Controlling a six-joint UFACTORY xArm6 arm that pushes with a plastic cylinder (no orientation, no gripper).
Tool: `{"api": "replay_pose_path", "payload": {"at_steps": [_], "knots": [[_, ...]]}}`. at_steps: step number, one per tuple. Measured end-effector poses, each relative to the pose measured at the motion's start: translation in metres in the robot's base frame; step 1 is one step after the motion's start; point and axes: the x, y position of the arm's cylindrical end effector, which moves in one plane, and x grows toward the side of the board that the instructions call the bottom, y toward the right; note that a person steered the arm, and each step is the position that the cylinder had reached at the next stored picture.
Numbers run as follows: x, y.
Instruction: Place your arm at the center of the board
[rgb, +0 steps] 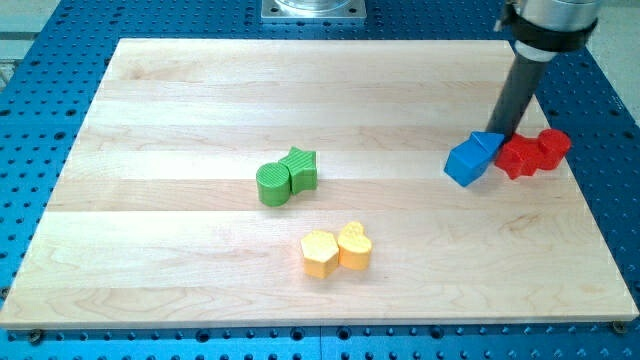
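Nearest the view's bottom, two yellow blocks are seen touching, at approx. 6 o'clock from board centre: a yellow hexagon block (319, 253) on the view's left w/ a yellow heart block (354, 245) pressed to it at its 3 o'clock.

Further up, just left of centre, a green pair is found in contact: a green round block (272, 184) w/ a green star block (301, 168) at its 2 o'clock.

The wooden board (180, 100) is laid on a blue perforated table (40, 120); board centre sits just right of the green pair.

Far right, at approx. 2–3 o'clock from centre, a blue cube block (470, 158) is seen tilted, w/ a red star block (519, 156) at its 3 o'clock and a red round block (552, 146) touching that.

My tip (503, 134) is placed betw. blue cube and red star, at their top edges, well apart from centre. No fingers are carried, so nothing is grasped.
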Motion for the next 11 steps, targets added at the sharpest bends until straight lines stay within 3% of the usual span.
{"api": "replay_pose_path", "payload": {"at_steps": [2,3,6,7,9,11], "knots": [[-0.009,0.001],[-0.037,0.001],[-0.04,-0.082],[-0.012,-0.165],[-0.003,-0.175],[-0.024,-0.182]]}}
